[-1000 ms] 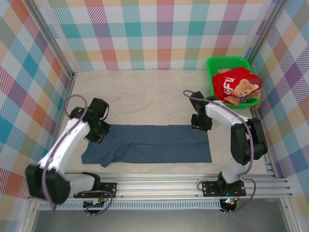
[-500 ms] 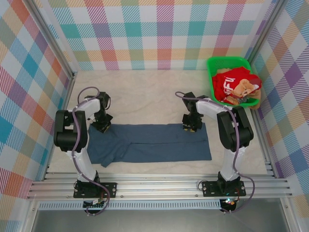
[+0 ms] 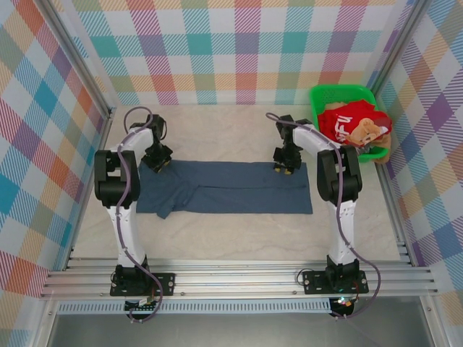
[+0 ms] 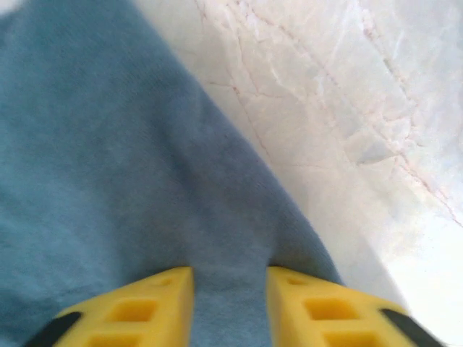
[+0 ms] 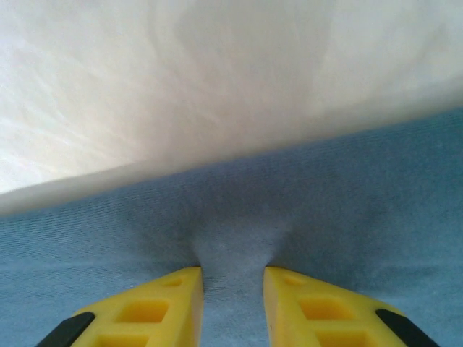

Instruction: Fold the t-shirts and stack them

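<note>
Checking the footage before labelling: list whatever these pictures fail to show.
- Top view: the wrists cover how the left gripper and right gripper meet the blue t-shirt.
- Top view: lettering on the red t-shirt is too small to read; it hides what lies under it in the green basket.
- Right wrist view: the table is blurred.

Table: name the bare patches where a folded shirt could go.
Bare: the wide strip between the blue t-shirt and the back wall, and the strip between its near edge and the front rail. Crowded: the shirt's far edge, where the left gripper and right gripper press on it, and the green basket corner.
</note>
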